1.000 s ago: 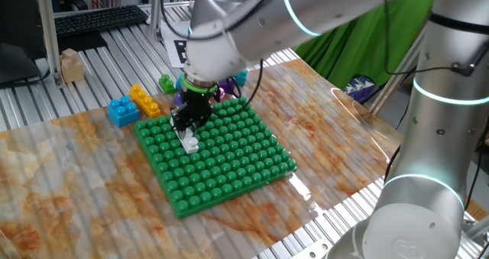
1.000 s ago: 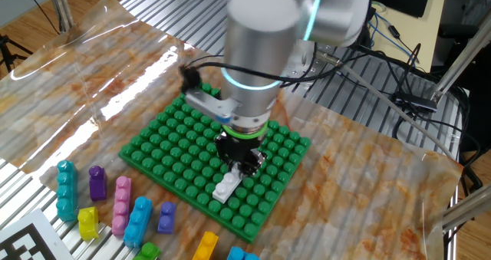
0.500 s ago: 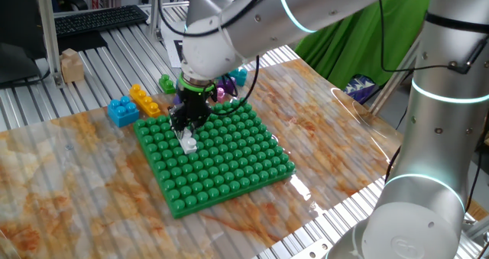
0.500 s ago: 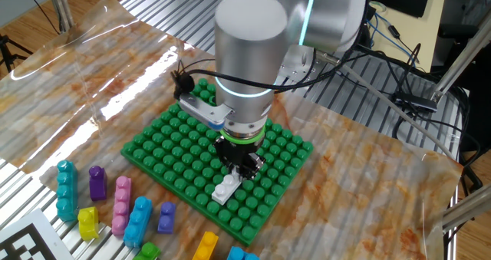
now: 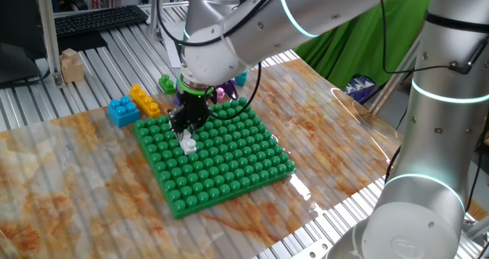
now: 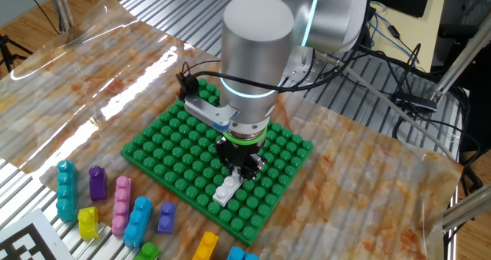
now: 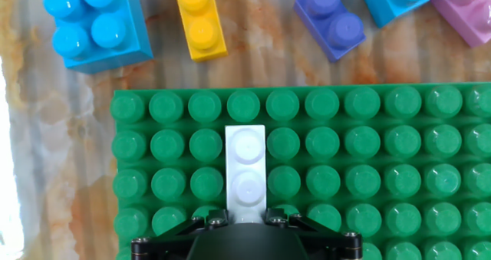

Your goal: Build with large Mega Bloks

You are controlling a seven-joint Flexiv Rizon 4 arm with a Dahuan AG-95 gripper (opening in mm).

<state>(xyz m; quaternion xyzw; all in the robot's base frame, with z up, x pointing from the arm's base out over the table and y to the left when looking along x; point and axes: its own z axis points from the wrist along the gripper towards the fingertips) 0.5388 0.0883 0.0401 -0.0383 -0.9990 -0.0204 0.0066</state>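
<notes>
The gripper [image 6: 239, 168] is pointing straight down over the green studded baseplate [image 6: 176, 156], which is lying flat on the marbled table mat [image 5: 69, 182] in the middle of both fixed views. Its jaws are standing partly closed on the near end of a white brick [image 7: 245, 170] — in the hand view the two black fingers are sitting at the bottom centre of the frame, one on each side of that brick's lower end. The white brick is sitting on the baseplate's studs, one row in from the plate's upper edge in the hand view, with two of its round studs showing ahead of the fingers.

Loose bricks are lying off the plate. In the hand view, along the top of the frame, a blue four-stud brick [image 7: 92, 24] is sitting at upper left, a yellow-orange brick [image 7: 199, 21] just right of it, then a purple brick [image 7: 330, 21], with a second blue one and a pink one cut off at the upper right corner. In the other fixed view, at lower left, a teal brick [image 6: 67, 189], a pink brick [image 6: 122, 205] and a small yellow brick [image 6: 88, 222] are lying in a loose row beside the plate.
</notes>
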